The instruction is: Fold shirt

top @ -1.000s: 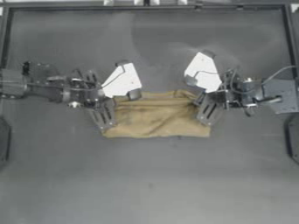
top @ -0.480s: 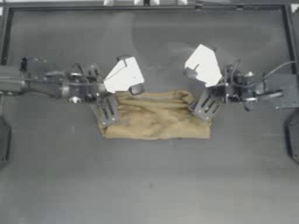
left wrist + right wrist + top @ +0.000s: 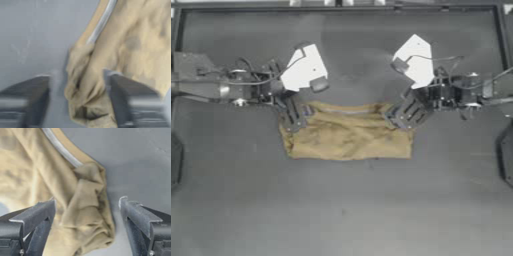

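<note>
The tan shirt (image 3: 348, 136) lies folded into a compact rectangle at mid-table, its pale neckband (image 3: 346, 111) along the far edge. My left gripper (image 3: 292, 115) stands at the shirt's far left corner. In the left wrist view its open jaws (image 3: 78, 100) straddle a bunched fold of shirt (image 3: 87, 82). My right gripper (image 3: 405, 114) stands at the far right corner. In the right wrist view its open jaws (image 3: 87, 225) have crumpled shirt fabric (image 3: 85, 213) between them without pinching it.
White housings on the left arm (image 3: 304, 70) and right arm (image 3: 415, 61) rise beyond the shirt. The dark table (image 3: 345, 210) stretches bare toward the near side. A frame rail (image 3: 338, 6) runs along the far edge.
Both grippers have shifted slightly toward the far side of the table at the shirt's far corners. The shirt lies in about the same place, its far edge flatter.
</note>
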